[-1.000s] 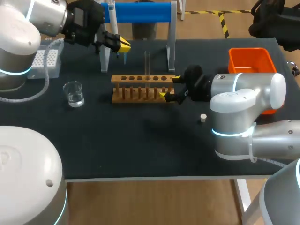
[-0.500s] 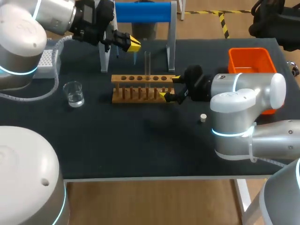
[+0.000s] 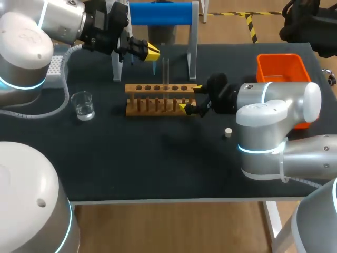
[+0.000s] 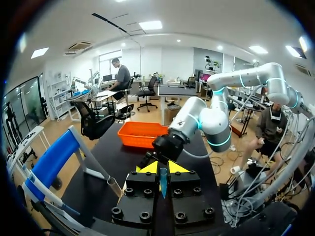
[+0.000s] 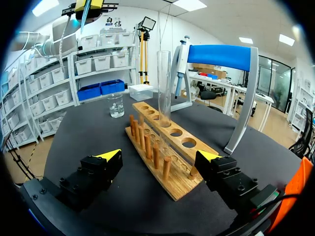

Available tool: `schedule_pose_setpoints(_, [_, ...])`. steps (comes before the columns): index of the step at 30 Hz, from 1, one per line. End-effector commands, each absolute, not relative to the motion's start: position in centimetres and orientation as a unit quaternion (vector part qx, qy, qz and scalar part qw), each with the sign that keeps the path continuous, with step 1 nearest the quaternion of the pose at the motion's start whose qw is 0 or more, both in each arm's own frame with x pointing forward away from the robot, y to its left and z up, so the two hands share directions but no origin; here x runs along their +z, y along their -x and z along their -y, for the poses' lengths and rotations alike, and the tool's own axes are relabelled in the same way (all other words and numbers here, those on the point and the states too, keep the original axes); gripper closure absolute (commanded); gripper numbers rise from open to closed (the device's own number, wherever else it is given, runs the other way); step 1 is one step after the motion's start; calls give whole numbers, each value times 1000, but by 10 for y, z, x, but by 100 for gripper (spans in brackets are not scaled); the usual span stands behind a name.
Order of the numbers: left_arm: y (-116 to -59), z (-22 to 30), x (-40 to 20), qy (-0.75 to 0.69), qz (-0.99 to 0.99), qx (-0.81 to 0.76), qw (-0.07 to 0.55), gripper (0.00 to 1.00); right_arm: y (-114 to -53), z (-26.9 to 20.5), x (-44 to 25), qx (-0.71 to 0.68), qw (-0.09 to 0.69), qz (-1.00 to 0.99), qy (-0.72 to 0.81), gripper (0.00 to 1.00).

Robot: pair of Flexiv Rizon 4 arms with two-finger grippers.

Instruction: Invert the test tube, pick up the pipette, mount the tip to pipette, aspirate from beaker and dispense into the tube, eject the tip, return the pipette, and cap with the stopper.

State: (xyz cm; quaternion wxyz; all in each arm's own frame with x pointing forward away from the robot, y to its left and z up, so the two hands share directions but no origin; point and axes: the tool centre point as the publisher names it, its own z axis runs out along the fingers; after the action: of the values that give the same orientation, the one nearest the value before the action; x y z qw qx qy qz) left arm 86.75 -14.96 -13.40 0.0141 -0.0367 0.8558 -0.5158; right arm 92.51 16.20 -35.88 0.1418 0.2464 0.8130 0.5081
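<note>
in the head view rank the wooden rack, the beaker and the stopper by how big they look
1. wooden test tube rack
2. glass beaker
3. white stopper, clearly the smallest

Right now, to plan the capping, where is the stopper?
Head view: the stopper sits right of the wooden rack, nearer the camera than the right gripper.

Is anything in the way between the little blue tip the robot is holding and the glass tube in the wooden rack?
Nothing visible. The blue tip, pinched in the left gripper, hangs near the test tube, with only open air between them. The right gripper sits at the far end of the rack, out of the way.
</note>
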Motion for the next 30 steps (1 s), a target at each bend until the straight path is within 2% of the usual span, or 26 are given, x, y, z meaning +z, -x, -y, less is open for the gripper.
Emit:
schedule_pose_setpoints(1, [-867, 147, -133, 36, -857, -514, 13, 100, -925, -162, -359, 509, 142, -813, -246, 0])
schedule_pose_setpoints(21, [-867, 147, -133, 36, -857, -514, 13, 100, -925, -162, -359, 509, 142, -813, -246, 0])
schedule_pose_setpoints(30, [-867, 147, -133, 36, -857, -514, 13, 100, -895, -124, -316, 547, 136, -797, -219, 0])
